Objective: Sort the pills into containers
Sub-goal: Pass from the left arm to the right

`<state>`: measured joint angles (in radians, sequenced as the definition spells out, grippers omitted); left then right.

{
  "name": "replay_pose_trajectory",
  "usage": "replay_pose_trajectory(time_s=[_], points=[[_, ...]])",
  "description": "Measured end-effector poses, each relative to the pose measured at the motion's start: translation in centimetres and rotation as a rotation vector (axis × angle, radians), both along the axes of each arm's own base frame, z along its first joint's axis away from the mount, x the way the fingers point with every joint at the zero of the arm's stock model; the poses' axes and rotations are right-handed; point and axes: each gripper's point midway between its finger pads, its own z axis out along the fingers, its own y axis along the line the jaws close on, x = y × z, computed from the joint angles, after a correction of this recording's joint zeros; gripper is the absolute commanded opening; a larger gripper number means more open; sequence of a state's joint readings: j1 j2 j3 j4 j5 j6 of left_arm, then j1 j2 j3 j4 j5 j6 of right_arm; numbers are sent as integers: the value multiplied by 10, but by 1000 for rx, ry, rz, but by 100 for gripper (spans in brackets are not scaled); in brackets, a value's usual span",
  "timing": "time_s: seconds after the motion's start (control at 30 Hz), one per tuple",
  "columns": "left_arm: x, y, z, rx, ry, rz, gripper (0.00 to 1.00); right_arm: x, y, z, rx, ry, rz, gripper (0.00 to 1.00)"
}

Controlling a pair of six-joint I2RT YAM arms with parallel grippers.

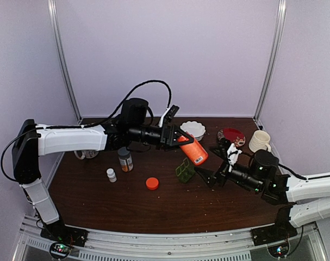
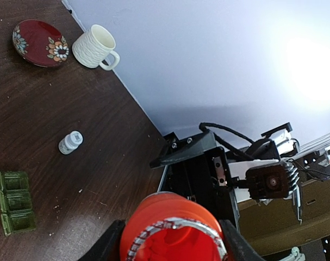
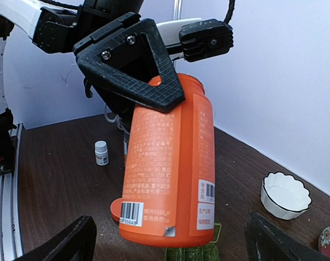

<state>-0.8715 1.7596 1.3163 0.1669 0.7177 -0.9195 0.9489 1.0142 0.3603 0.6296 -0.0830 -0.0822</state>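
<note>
In the top view, just right of centre, the orange bottle [image 1: 194, 151] is held tilted, clamped in the left gripper [image 1: 180, 138], the dark-green pill box [image 1: 185, 172] is seen on the table just below it, and close to the box's right the right gripper [image 1: 205, 175] is spread wide.

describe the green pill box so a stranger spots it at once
On the dark brown table, look just under the tilted orange bottle. There sits a small dark-green pill box: the only green thing, a short strip of open-lidded cells.
</note>
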Motion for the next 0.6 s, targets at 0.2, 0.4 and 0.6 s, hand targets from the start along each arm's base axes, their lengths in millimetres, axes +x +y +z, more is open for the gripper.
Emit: replay_pose_trajectory(time_s=[0.2, 0.4, 0.6], points=[[-2, 0, -1, -10, 23, -3, 43, 0, 2, 1, -27, -46, 8, 85], [-3, 0, 2, -25, 31, -10, 43, -1, 7, -2, -60, -87, 19, 73], [-3, -1, 3, -27, 41, -11, 43, -2, 12, -5, -87, -110, 25, 64]])
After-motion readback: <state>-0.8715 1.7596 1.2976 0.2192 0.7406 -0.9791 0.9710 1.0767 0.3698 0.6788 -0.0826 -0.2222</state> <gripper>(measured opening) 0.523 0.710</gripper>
